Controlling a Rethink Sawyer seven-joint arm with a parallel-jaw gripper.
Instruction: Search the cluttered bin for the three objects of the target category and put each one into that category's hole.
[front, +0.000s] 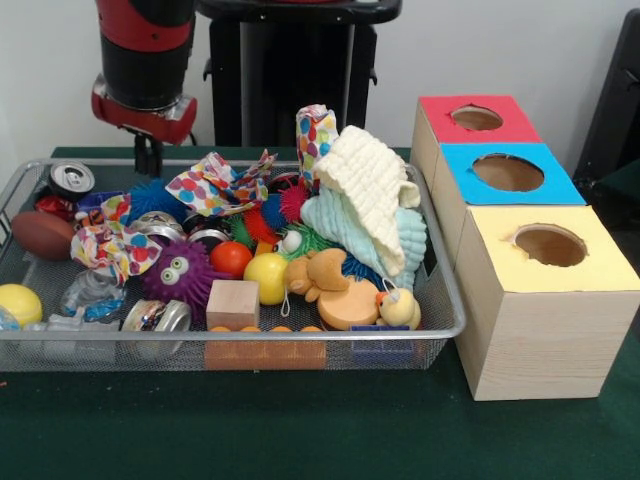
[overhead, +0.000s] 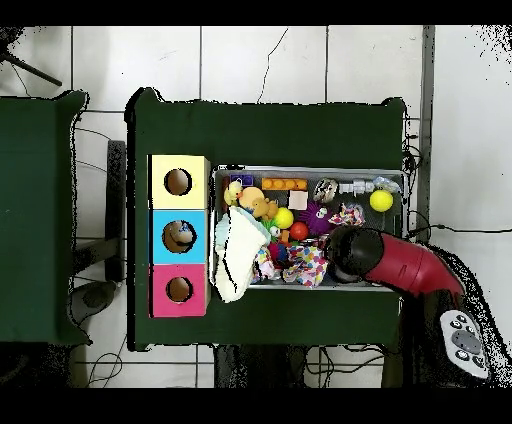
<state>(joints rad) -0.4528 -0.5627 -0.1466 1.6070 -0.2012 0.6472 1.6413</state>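
Observation:
The silver wire-mesh bin (front: 300, 336) sits on the green table, piled with toys, cloths and cans; it also shows in the overhead view (overhead: 310, 169). Three wooden boxes stand beside it, each with a round hole on top: red (front: 476, 118), blue (front: 508, 172) and yellow (front: 550, 245). In the overhead view they are yellow (overhead: 178, 181), blue (overhead: 178, 236) and pink-red (overhead: 178, 290). My gripper (front: 149, 157) hangs under the red and black arm (overhead: 385, 260), over the bin's end farthest from the boxes, just above a blue spiky ball. It holds nothing that I can see.
In the bin lie a white cloth (front: 370, 190), a mint cloth (front: 350, 225), patterned cloths (front: 215, 185), a purple spiky ball (front: 180, 272), red (front: 231, 258) and yellow (front: 266, 277) balls, a wooden block (front: 233, 303), a rubber duck (front: 398, 307) and a brown football (front: 42, 234).

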